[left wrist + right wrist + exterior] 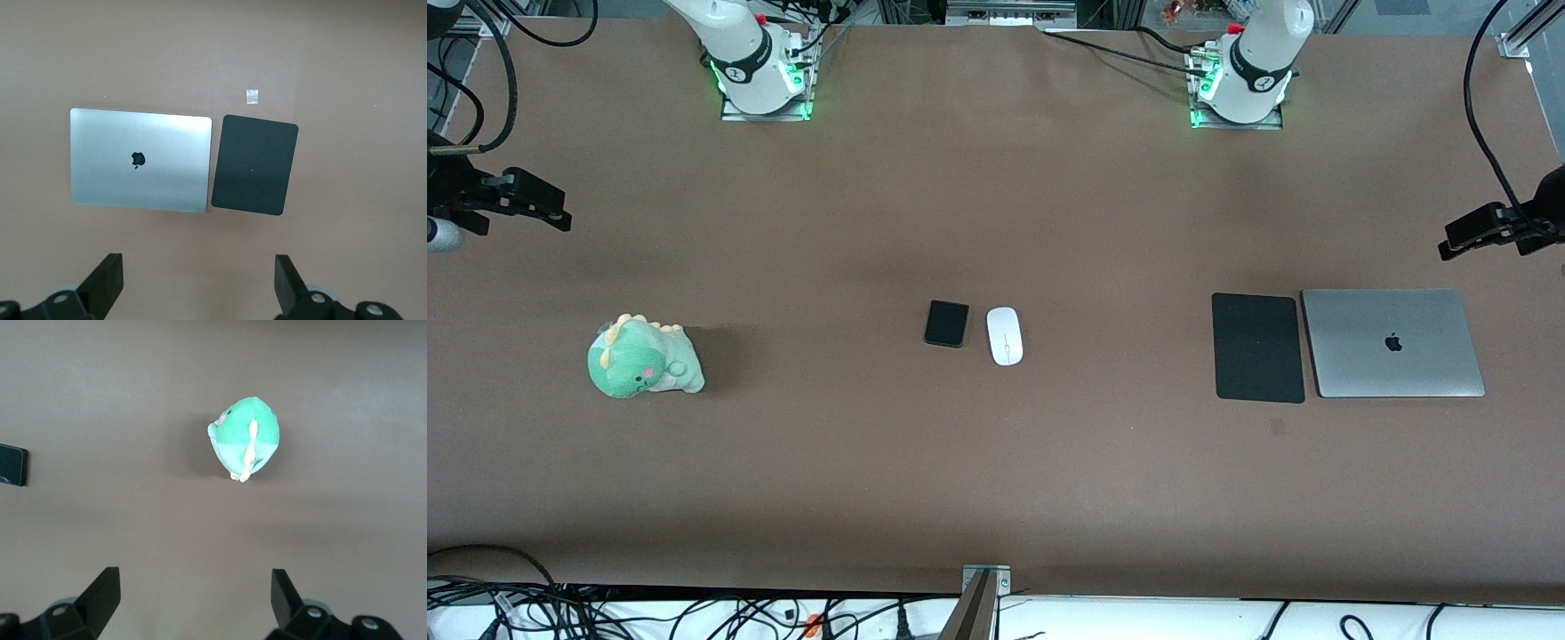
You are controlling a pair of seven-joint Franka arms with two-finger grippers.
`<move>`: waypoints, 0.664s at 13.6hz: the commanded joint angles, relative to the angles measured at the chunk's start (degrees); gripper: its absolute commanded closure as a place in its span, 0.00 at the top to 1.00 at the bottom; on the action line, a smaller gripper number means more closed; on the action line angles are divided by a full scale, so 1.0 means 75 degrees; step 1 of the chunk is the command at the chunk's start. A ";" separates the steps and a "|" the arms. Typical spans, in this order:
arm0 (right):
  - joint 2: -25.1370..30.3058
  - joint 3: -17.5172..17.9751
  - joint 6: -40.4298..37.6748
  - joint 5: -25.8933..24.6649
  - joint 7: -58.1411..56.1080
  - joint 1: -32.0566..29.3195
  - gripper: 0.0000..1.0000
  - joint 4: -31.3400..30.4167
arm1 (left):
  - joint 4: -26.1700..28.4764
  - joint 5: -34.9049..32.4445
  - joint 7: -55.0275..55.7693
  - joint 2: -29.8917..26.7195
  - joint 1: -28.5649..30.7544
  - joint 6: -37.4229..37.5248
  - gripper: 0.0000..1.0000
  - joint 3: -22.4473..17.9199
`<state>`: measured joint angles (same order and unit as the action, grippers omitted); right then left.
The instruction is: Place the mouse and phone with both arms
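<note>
The white mouse (1005,335) lies on the brown table near its middle. The black phone (946,323) lies flat right beside it, toward the right arm's end; a corner of it also shows in the right wrist view (12,465). My left gripper (1451,244) hangs open and empty over the left arm's end of the table, well away from both; its fingers stand wide apart in the left wrist view (199,280). My right gripper (559,213) hangs open and empty over the right arm's end, with wide fingers in the right wrist view (195,597).
A black mouse pad (1257,348) and a closed silver laptop (1392,342) lie side by side toward the left arm's end; both show in the left wrist view, pad (255,164) and laptop (139,160). A green plush dinosaur (643,358) sits toward the right arm's end.
</note>
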<state>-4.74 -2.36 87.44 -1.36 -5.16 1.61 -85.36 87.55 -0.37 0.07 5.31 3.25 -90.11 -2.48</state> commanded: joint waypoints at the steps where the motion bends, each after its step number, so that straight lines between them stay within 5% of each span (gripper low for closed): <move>1: -0.0059 0.0057 -0.0010 -0.0111 0.0020 -0.0050 1.00 0.0120 | 0.0175 -0.0055 -0.0045 -0.0146 0.0059 -0.0126 1.00 0.0097; 7: -0.0059 0.0045 -0.0010 -0.0111 -0.0015 -0.0062 1.00 0.0120 | 0.0280 0.0375 0.0166 0.0204 -0.0116 -0.0664 1.00 0.0155; 9: -0.0059 0.0045 -0.0010 -0.0111 -0.0039 -0.0062 1.00 0.0120 | 0.0245 0.0530 0.0854 0.0731 -0.0187 -0.1073 1.00 0.0574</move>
<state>-4.88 -2.39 87.44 -1.39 -5.16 1.59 -85.36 89.42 2.40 2.15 7.34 2.70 -95.09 -0.73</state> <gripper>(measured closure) 0.000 0.000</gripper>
